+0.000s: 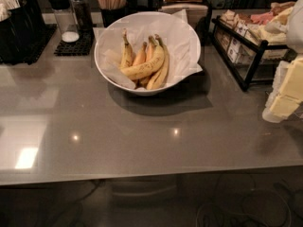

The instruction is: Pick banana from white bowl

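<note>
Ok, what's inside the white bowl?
White paper lines the white bowl; the speckled banana lies across several other bananas. The bowl's bottom and the bananas' undersides are covered. The tool is at the right edge, away from it.

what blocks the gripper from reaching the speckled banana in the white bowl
Probably nothing, so likely yes: the banana lies on top of the other bananas in the open white bowl, and the gripper at the right edge has only counter and part of a black rack between.

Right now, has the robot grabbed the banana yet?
Nothing done yet: the banana lies among other bananas in the white bowl. In hand: the gripper hangs at the picture's right edge, well apart from the bowl. Left: reach over, grasp the banana, lift it out.
</note>
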